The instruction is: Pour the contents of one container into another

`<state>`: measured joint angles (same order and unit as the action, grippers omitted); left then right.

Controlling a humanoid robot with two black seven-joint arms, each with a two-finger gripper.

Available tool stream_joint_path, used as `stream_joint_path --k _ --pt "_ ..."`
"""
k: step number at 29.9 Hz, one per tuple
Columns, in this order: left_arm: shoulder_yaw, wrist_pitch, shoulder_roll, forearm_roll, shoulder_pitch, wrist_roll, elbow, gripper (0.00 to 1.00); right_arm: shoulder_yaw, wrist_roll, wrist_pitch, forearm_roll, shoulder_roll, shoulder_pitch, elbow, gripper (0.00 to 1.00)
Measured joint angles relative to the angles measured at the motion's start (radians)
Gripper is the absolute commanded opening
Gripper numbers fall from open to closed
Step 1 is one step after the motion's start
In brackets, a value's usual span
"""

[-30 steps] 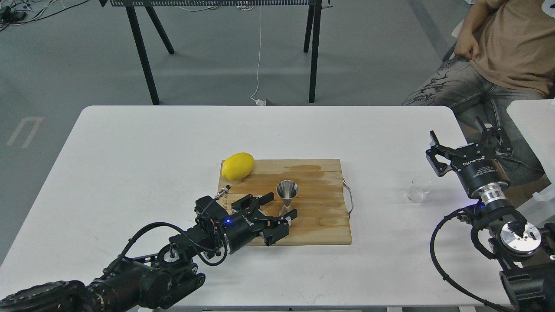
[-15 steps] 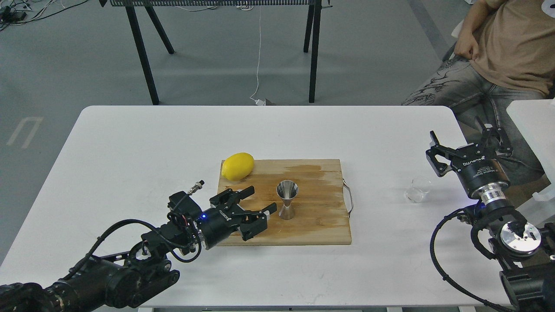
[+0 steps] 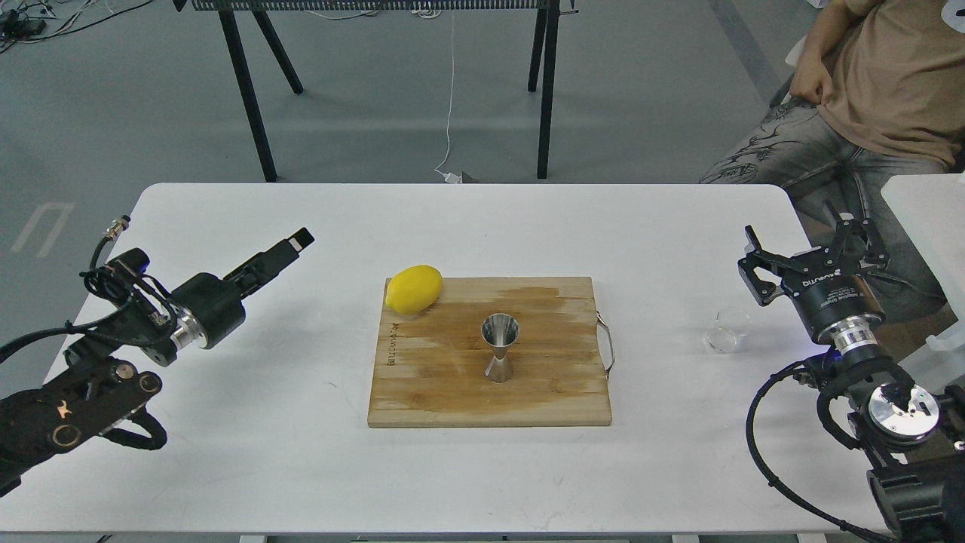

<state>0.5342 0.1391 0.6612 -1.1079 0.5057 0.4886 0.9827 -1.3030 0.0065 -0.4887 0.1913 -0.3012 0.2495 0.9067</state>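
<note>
The steel jigger stands upright in the middle of the wooden cutting board. Off the board, near the table's right edge, sits the small clear glass cup. My right gripper hangs open just right of and behind the cup, with nothing between its fingers. My left gripper is far off over the table's left side, pointing toward the back right. It shows edge-on, so its fingers cannot be told apart, and it holds nothing that I can see.
A yellow lemon lies on the board's back left corner. A seated person is beyond the table's back right corner. Another white surface stands at the right. Black stand legs rise behind the table.
My left gripper has pulled away from beside the jigger, swinging far left and back off the board. The jigger stays upright where it stood. The right arm has barely moved.
</note>
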Motion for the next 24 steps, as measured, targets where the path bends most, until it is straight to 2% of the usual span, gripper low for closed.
stream_joint_path --k 2,3,5,14,24 --pt "0.045 0.204 0.028 0.088 -0.001 0.0 -0.015 0.92 0.018 -0.002 0.0 -0.002 -0.002 0.002 0.001 0.98" --pt "0.059 0.278 0.04 0.132 0.0 0.0 -0.027 0.93 0.027 -0.003 0.0 -0.002 -0.002 0.003 0.002 0.99" --pt "0.081 0.333 0.058 0.231 0.006 0.0 -0.06 0.93 0.04 -0.006 0.0 -0.003 -0.004 0.004 0.005 0.98" --pt "0.148 0.349 0.079 0.666 0.018 0.0 -0.203 0.95 0.048 -0.009 0.0 -0.002 -0.004 0.009 0.01 0.98" --pt "0.15 0.35 0.071 0.712 0.032 0.0 -0.266 0.95 0.047 -0.011 0.0 0.005 -0.008 0.011 0.02 0.99"
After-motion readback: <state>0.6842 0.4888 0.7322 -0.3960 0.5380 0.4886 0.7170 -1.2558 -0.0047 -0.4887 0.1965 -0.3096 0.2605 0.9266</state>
